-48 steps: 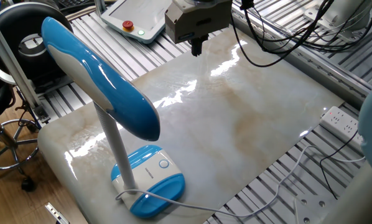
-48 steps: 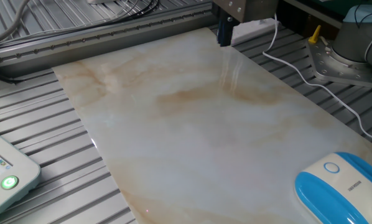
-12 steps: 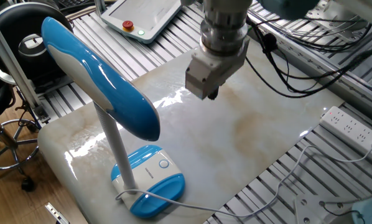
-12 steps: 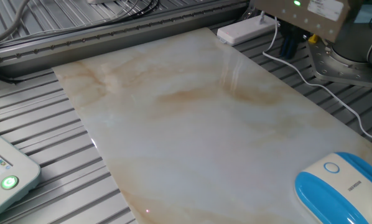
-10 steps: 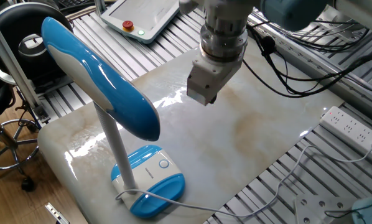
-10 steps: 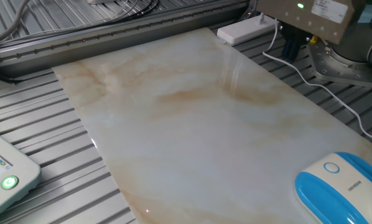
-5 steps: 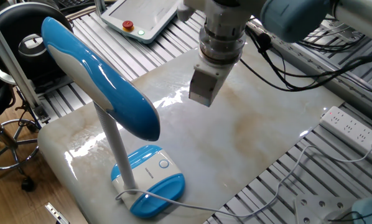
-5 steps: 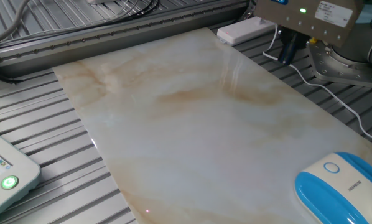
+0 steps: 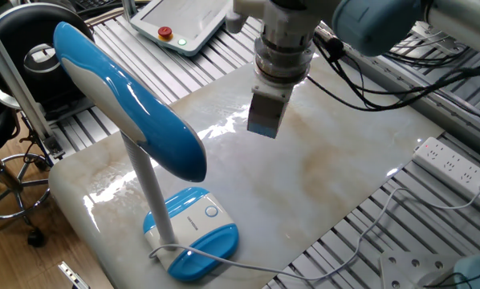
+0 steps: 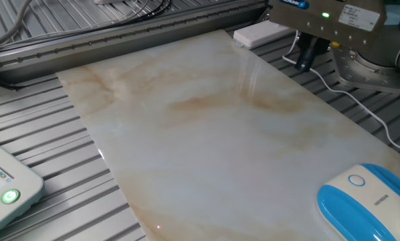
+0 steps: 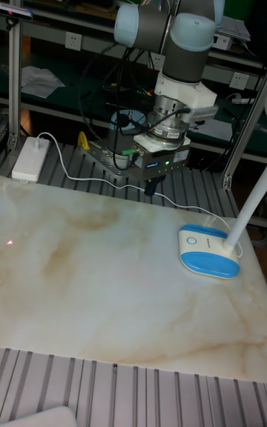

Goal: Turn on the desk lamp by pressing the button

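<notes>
Tall fixed view: desk lamp beside white cord.

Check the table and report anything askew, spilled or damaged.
Nothing stands out. The lamp stands upright on its base, unlit, its cord trailing off the slab. No spills or damage show.

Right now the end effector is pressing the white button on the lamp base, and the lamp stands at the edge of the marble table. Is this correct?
Not quite. The end effector is not pressing the button; it hovers above the marble table, well away from the lamp base, as one fixed view shows. The lamp does stand at the table's edge.
</notes>
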### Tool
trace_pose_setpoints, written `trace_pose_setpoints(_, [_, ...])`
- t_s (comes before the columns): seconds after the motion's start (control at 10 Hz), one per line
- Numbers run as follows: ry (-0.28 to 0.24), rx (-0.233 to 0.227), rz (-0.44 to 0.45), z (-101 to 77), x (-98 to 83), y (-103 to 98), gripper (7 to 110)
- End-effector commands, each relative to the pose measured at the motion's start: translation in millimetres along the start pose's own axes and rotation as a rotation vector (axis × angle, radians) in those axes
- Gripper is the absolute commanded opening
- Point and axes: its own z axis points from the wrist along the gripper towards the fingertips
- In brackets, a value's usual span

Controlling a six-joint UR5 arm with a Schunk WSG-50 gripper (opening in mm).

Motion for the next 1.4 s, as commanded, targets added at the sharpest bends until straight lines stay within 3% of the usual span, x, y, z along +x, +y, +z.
trace_pose_setpoints(0.0, [-0.02, -0.101, -0.3, -4.0, -4.7, 31, 7])
trace_pose_setpoints(0.3, [-0.063, -0.068, -0.349, -6.7, -23.1, 29, 7])
trace_pose_setpoints(0.6, [-0.066, -0.031, -0.393, -8.9, -38.5, 27, 7])
trace_pose_setpoints(0.8, [-0.133, -0.069, -0.437, -11.6, -54.4, 44, 7])
trace_pose_setpoints(1.1, [-0.134, -0.013, -0.535, -9.0, -56.2, 38, 7])
trace_pose_setpoints(1.3, [-0.147, -0.012, -0.582, -9.0, -59.2, 40, 7])
